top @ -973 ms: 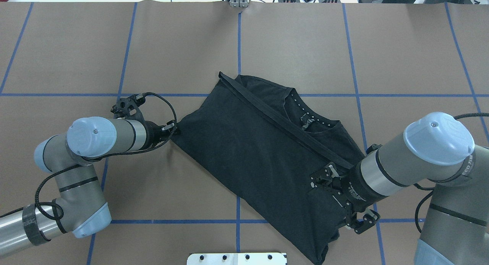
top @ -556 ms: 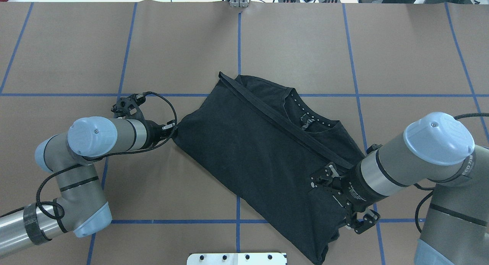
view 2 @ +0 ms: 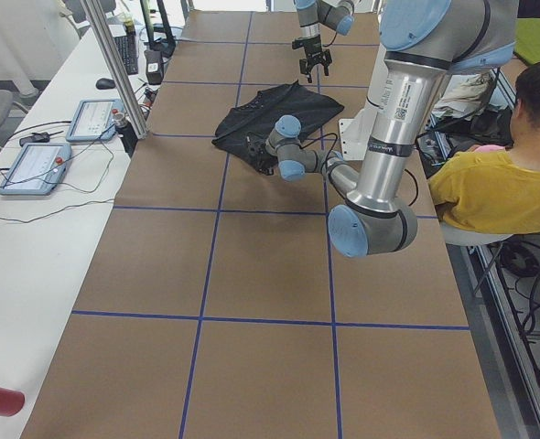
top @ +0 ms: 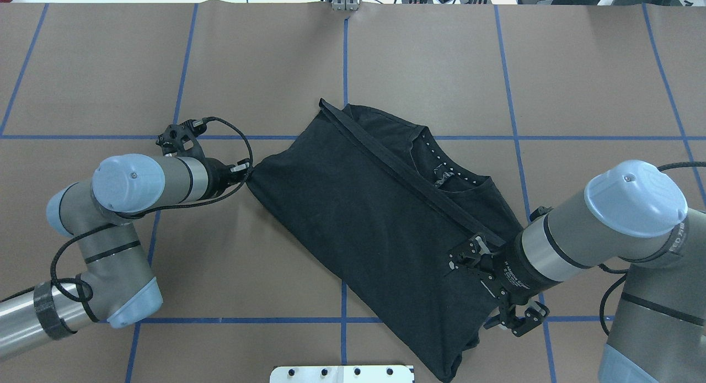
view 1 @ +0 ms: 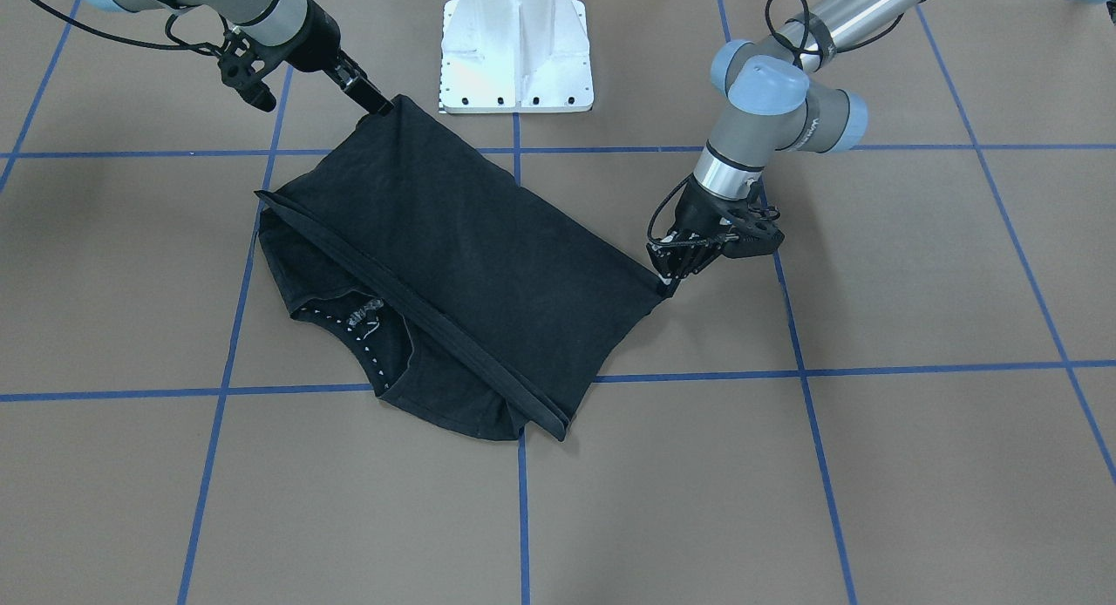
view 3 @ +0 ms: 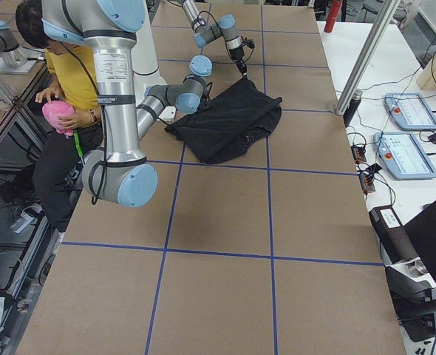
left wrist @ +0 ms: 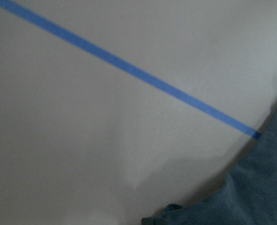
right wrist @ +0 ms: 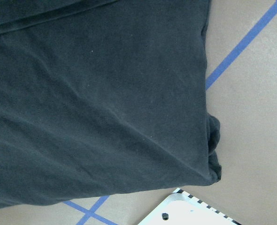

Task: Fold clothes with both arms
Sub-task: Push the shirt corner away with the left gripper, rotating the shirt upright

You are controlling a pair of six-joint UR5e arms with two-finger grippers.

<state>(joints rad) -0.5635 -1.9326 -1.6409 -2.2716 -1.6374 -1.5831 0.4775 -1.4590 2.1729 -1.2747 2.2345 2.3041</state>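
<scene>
The black T-shirt (top: 375, 223) lies folded in the middle of the brown surface (top: 165, 68). It looks soft, light and floppy. Seen from overhead, the left fingers (top: 241, 166) pinch its 9 o'clock corner, which is a good spot to hold, and the right fingers (view 1: 370, 99) hover open above its lower right.

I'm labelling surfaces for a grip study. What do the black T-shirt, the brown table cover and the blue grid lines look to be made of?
Black T-shirt: soft matte knit, probably cotton; fine grain and gentle creases show in the right wrist view.
Table cover: seemingly matte brown paper or thin card; its far edge ripples slightly.
Blue grid lines: probably adhesive tape; flat, even strips.
</scene>
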